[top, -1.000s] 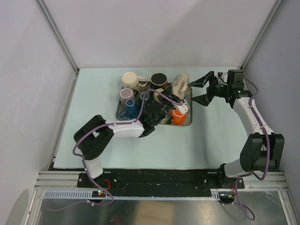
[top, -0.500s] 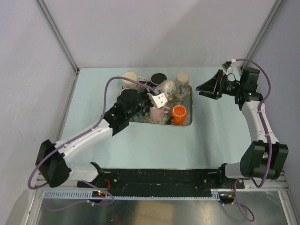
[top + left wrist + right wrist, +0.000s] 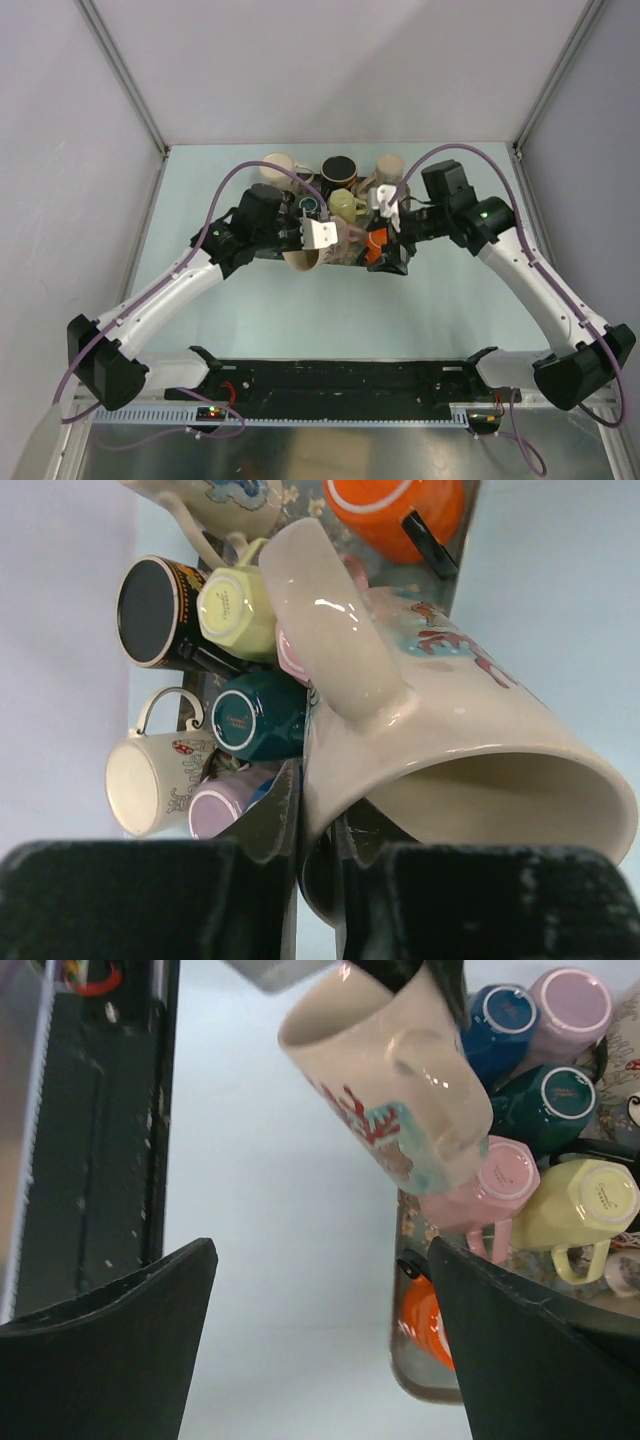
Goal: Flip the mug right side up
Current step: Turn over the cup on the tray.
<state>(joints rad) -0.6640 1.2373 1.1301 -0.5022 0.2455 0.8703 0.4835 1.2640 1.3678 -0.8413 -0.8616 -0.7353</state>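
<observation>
The mug is cream with a red and teal picture and a big handle. It hangs tilted on its side above the tray's near-left corner, mouth toward the left wrist camera. My left gripper is shut on its rim, one finger inside and one outside. From above, the mug sits just under the left gripper. My right gripper stands wide open over the tray's near-right part, holding nothing. In the right wrist view the mug hangs ahead of the right gripper.
A metal tray holds several mugs: orange, pink, pale yellow, teal, blue, lilac. A black mug and a white mug stand at the far side.
The left gripper has carried the cream mug from over the tray's far middle toward its near-left corner. The right arm has swung in from the far right to the tray, jaws wider.
</observation>
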